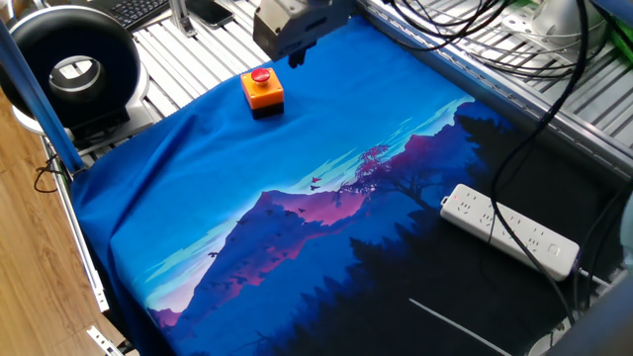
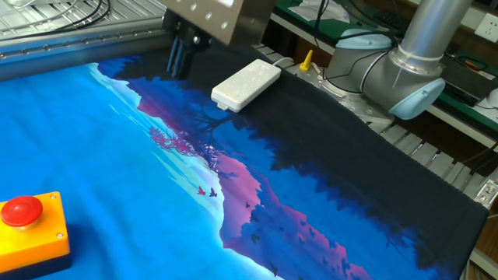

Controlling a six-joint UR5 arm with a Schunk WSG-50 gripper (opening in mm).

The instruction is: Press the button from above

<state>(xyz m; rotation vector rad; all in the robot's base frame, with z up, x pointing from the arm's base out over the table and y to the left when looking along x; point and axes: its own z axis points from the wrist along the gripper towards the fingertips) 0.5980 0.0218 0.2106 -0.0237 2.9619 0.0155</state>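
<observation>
A: Requesting task status.

B: Reporting no press yet. Locating the button (image 1: 260,76) in the upper left-centre of one fixed view, sitting on the blue printed cloth (image 1: 297,198). Locating it again at the lower left edge of the other fixed view (image 2: 21,210). Noting the red cap standing proud of the orange box (image 1: 263,92), with nothing touching it.

A: Requesting gripper position.

B: Finding the gripper (image 1: 295,57) up and to the right of the button in one fixed view, close in the frame but apart from it. Finding it at upper centre-left in the other fixed view (image 2: 179,68), well apart from the button. Judging it as raised off the cloth and not lined up over the cap.

A: Requesting finger state.

B: Seeing two dark fingers (image 2: 174,58) pointing downward. Failing to tell whether spread or pressed together.

A: Requesting orientation of the button.

B: Reading the cap as facing straight up, so taking the press axis as vertical. Finding no marked long axis, the box being roughly cubic. Noting its sides lying diagonally to the frame edges in one fixed view.

A: Listing remaining work.

B: Judging as left: centring over the cap, descending, pressing.
</observation>
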